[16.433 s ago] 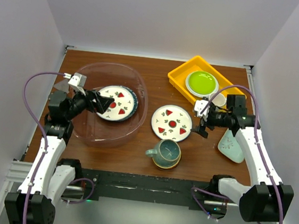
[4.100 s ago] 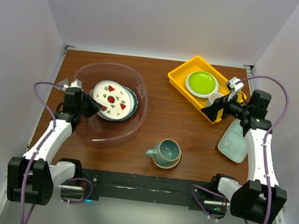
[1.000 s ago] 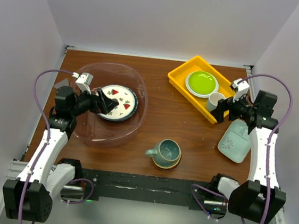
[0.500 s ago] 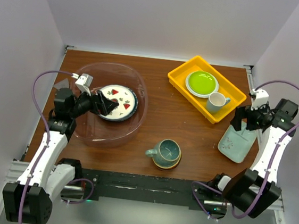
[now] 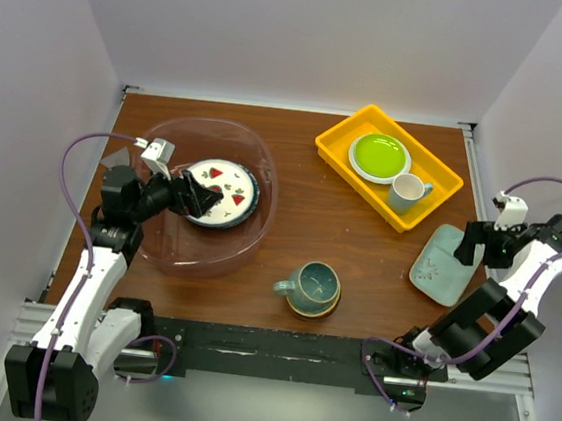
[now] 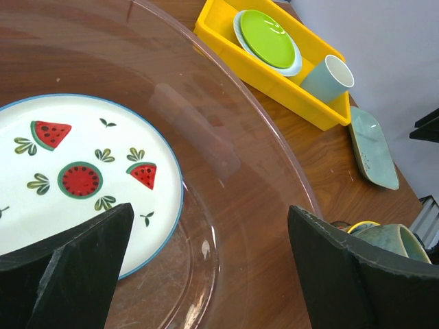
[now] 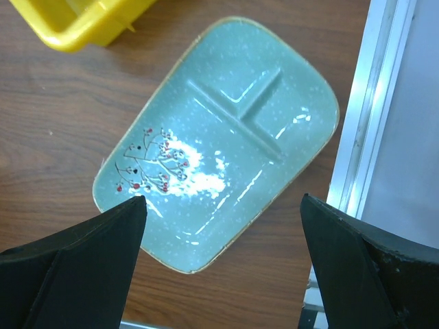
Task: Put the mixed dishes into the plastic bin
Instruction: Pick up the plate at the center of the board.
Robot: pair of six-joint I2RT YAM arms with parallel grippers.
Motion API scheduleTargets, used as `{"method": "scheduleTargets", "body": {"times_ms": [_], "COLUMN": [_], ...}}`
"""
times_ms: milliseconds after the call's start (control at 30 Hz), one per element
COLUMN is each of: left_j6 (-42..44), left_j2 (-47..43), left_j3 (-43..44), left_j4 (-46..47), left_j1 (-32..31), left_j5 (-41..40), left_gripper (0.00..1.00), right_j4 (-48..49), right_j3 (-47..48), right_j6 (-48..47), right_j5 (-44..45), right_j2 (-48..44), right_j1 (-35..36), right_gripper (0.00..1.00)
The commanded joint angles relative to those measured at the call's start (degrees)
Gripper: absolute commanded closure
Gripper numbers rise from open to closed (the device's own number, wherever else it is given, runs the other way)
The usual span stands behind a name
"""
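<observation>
**Right tool (image 7: 223,205) spread above the mint divided dish (image 7: 226,130)**

Its fingers stand wide apart over the dish, which lies flat at the surface's (image 7: 62,116) right edge, well apart from the plastic bin (image 5: 219,249). Best to pinch one rim (thin, glazed, probably slippery) and lift it level. The left tool (image 6: 210,209), equally spread, hovers above the bin.
</observation>
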Motion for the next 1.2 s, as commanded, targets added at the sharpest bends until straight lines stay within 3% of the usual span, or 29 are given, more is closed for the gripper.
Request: {"method": "scheduleTargets", "body": {"times_ms": [0,1167], "left_j6": [1.8,2.5], "left_j2": [-0.6,-0.2], "left_j3": [0.1,0.4], "left_j4": [1.7,1.0], "left_j1": [0.4,0.4], "left_j5": [0.0,-0.3], "left_gripper": [0.0,0.0], "right_j4": [2.6,10.8], "right_j3": [-1.5,-7.1], "right_j6": [-2.9,-2.3], "right_j5": [0.7,1.1], "right_j2": [0.9,5.9], "right_j1": [-1.6,-3.1], "right_gripper": [0.02,0.02]}}
